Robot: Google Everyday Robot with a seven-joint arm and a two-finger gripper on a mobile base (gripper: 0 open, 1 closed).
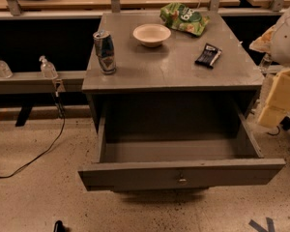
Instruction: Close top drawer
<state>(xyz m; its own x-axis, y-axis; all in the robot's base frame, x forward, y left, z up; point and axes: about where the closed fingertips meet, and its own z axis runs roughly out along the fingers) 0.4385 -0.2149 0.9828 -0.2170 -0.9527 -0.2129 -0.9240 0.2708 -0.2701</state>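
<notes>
The top drawer [181, 174] of the grey cabinet [174, 74] is pulled far out toward me. Its flat grey front has a small round metal knob [182, 180] at centre. The inside of the drawer [174, 149] looks empty. The lower drawers are hidden beneath it. My arm comes in at the right edge. My gripper [276, 100] shows as pale blocky parts to the right of the cabinet, level with the drawer's right side and apart from it. It holds nothing that I can see.
On the cabinet top stand a drink can [105, 52], a white bowl [152, 35], a green chip bag [184, 18] and a dark snack packet [208, 55]. Two small bottles [48, 67] sit on a ledge at left. A black cable [38, 153] crosses the floor at left.
</notes>
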